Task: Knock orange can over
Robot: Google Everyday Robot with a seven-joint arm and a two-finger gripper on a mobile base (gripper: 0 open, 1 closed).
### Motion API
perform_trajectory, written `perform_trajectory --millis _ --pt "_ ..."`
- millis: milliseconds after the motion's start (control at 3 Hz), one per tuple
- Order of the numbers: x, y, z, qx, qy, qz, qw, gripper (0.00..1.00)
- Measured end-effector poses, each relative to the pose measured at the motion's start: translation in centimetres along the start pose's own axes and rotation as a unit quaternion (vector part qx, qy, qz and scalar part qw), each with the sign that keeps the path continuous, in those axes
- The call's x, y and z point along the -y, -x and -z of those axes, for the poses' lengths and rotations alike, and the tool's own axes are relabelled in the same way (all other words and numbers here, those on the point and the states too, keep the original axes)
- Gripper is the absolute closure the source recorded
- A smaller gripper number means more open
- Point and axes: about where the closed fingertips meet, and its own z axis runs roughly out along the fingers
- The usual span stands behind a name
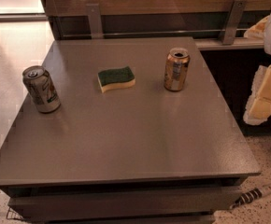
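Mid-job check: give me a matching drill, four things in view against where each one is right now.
Things:
1. orange can
2. silver-grey can
3. sponge
4. end effector

Places:
A. left side of the table
B. off the table, past its right edge
C. between the two cans
D. on the table, right of the sponge

Pairs: 1-D, 2-A, 3-C, 4-B

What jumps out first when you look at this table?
The shiny orange can stands upright right of centre on the grey table, a green-topped sponge to its left. A silver-grey can stands near the left edge, and the gripper hangs beyond the table's right side.
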Motion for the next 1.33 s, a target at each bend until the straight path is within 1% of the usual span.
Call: perform_trajectory --millis 333,667,1000,1333 --pt "0.0 0.0 0.0 0.000 0.000 0.000 1.0000 0.00" --pt "0.7 0.3 -0.5 0.024 -0.008 -0.010 0.9996 0.00" --pt "2.4 0.7 -3.2 0.112 -0.019 -0.047 0.9924 0.00" --pt "5.3 2.4 -5.0 0.216 -0.049 -0.075 0.9724 0.00"
